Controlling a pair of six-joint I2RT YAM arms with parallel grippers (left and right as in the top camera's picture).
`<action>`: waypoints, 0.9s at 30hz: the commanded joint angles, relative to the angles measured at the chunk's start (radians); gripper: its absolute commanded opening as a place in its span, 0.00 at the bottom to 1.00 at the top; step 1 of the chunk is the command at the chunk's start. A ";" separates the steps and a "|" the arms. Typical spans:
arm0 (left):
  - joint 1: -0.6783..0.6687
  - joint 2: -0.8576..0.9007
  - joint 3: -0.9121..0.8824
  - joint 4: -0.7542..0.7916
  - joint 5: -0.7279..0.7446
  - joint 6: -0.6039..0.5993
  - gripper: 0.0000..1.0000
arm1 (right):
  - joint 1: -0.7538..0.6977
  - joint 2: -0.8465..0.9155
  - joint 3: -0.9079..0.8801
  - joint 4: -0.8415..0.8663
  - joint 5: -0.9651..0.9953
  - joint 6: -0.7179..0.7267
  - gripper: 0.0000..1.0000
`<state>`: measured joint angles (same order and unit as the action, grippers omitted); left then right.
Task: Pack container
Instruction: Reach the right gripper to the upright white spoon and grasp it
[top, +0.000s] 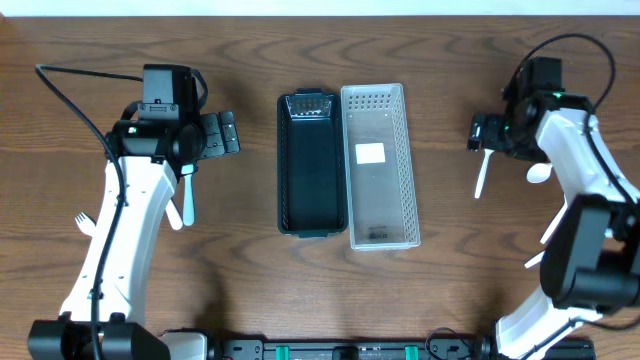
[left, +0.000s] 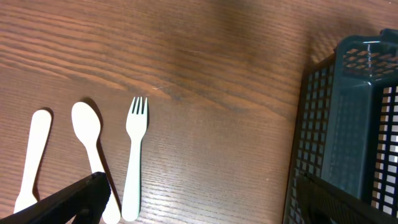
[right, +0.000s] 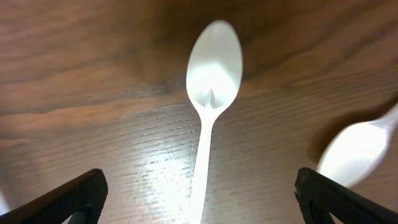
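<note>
A black mesh basket (top: 307, 165) and a clear mesh basket (top: 380, 165) stand side by side at mid-table; both look empty apart from a white label in the clear one. My left gripper (top: 220, 133) is open and empty left of the black basket (left: 348, 124). In the left wrist view its jaws (left: 199, 208) hover over bare wood, with a white fork (left: 134, 155), a spoon (left: 90, 143) and another white utensil (left: 31, 158) to the left. My right gripper (top: 480, 132) is open, its jaws (right: 202, 199) straddling the handle of a white spoon (right: 211, 81) lying on the table.
More white utensils lie around: two beside the left arm (top: 188, 195), a fork (top: 85, 222) at the far left, a second spoon (top: 538, 173) (right: 360, 152) right of my right gripper, and others partly hidden under the right arm (top: 548, 232).
</note>
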<state>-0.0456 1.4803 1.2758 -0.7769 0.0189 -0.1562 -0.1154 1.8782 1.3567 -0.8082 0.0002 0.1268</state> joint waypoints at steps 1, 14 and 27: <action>0.006 0.006 0.024 0.005 -0.009 0.014 0.98 | -0.005 0.051 0.016 0.013 -0.004 0.046 0.98; 0.006 0.009 0.024 0.008 -0.009 0.014 0.98 | -0.005 0.177 0.016 0.057 0.069 0.112 0.91; 0.006 0.008 0.024 0.007 -0.009 0.013 0.98 | -0.005 0.183 0.016 0.057 0.076 0.112 0.01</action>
<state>-0.0456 1.4822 1.2758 -0.7696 0.0189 -0.1562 -0.1154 2.0422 1.3598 -0.7506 0.0616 0.2348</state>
